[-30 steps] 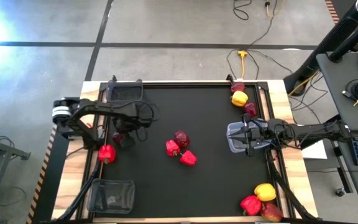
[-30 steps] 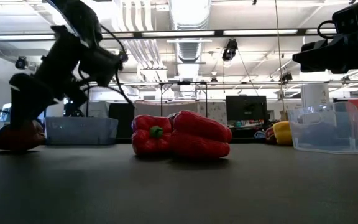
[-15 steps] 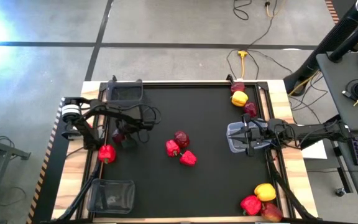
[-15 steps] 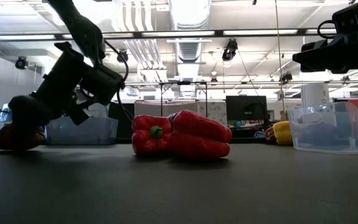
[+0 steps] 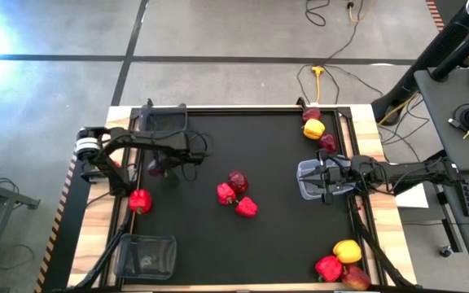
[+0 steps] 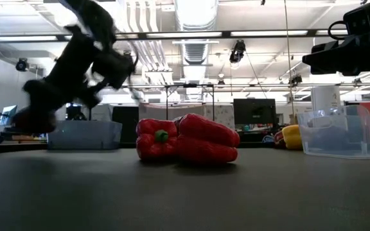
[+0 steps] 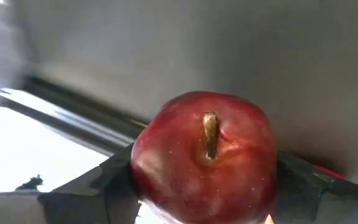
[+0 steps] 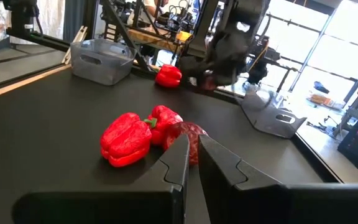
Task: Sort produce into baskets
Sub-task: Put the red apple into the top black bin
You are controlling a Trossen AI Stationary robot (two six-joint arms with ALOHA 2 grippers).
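My left gripper (image 5: pixel 158 169) is at the table's left, shut on a dark red apple (image 7: pixel 207 155) that shows blurred above the table in the low view (image 6: pixel 29 119). A red pepper (image 5: pixel 140 200) lies on the table just near of it. Two red peppers (image 5: pixel 247 207) and a maroon apple (image 5: pixel 237 181) lie together mid-table. My right gripper (image 5: pixel 326 181) waits shut and level over a bluish tub (image 5: pixel 306 182) at the right. Grey tubs stand at the far left (image 5: pixel 163 120) and near left (image 5: pixel 146 255). My left gripper pinches the apple by its two opposite sides (image 7: pixel 143 177), one dark finger (image 7: pixel 107 186) on each side. The fingers slant down toward the table's left. The apple's stem (image 7: pixel 210 134) faces the wrist camera. The apple is lifted clear of the table.
Far right: a yellow pepper (image 5: pixel 314 128) between two maroon fruits (image 5: pixel 327 143). Near right corner: a yellow pepper (image 5: pixel 347 251) and red pieces (image 5: pixel 329 267). The black mat (image 5: pixel 251 244) lies bare between the middle cluster and the near edge.
My left gripper has risen and drawn a little toward the table's far edge. The apple sat on the table between its fingers a second ago; now it hangs clear of the table in the gripper. The red pepper beside it stayed put.
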